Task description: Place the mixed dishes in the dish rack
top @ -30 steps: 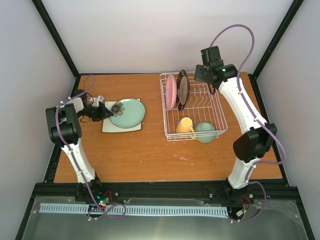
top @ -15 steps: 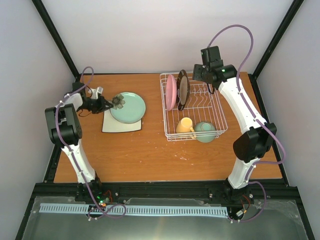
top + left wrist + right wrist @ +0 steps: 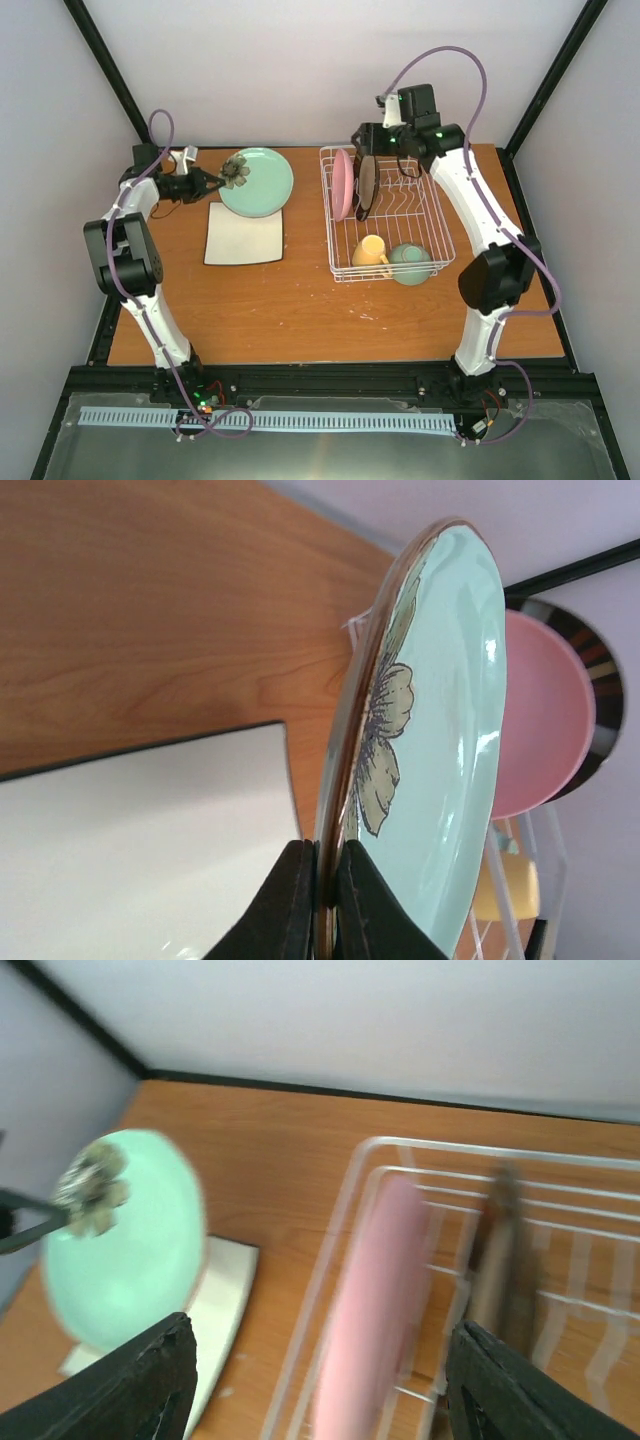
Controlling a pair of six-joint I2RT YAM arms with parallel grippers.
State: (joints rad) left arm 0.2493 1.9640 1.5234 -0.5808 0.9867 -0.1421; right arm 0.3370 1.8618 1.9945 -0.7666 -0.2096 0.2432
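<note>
Left end effector (image 3: 322, 875) clamps the mint-green round plate (image 3: 450, 710) rim; right end effector (image 3: 320, 1385) gapes open

No text legible, as far as visible.

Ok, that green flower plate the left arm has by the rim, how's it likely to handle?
Probably stiff: the mint-green plate holds its shape pinched only at the rim by the left gripper. Its glossy glaze looks slippery, so it might pivot or slip.
</note>
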